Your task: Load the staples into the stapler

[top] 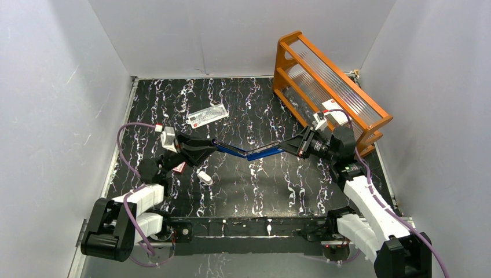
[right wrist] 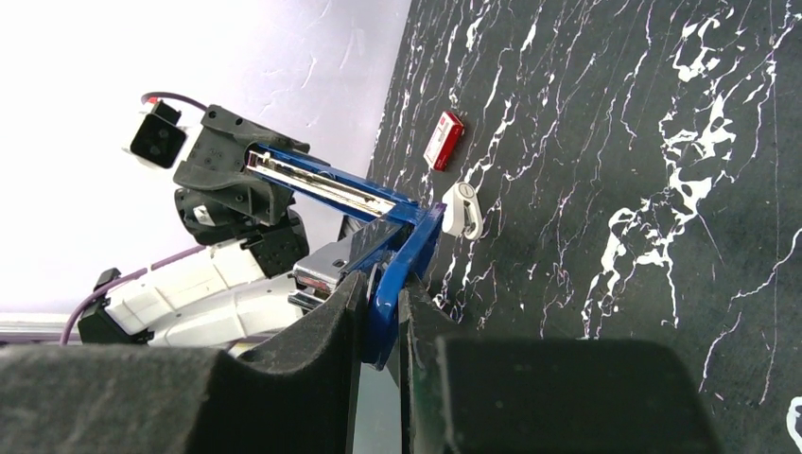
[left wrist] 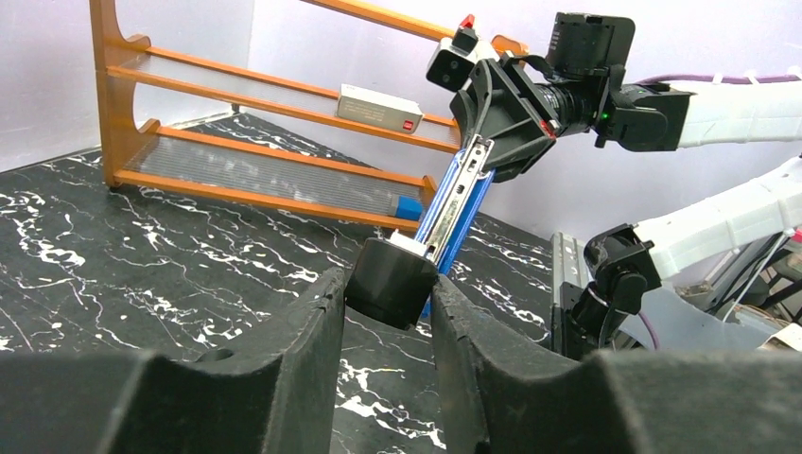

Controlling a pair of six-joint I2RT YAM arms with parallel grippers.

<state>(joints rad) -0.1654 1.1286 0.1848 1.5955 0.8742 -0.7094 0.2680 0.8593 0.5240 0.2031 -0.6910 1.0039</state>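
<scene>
Blue stapler (top: 249, 154) is hanging open in a V over the table (top: 260, 191) in the top view. The left gripper (top: 211, 147) and right gripper (top: 288, 147) are each clamping one end, and the staples (top: 207, 116) are lying at the front left, by the left gripper. Left wrist: its fingers (left wrist: 303, 340) are pinching the black end. Right wrist: its fingers (right wrist: 322, 340) are squeezing the blue arm, silver rail (right wrist: 322, 186) showing. Opening step is in hand, I'd judge; next, one gripper is needing to let go and fetch the staples.

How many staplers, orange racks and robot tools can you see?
stapler: 1
orange rack: 1
tools: 2 (left tool, right tool)
Total: 4
</scene>
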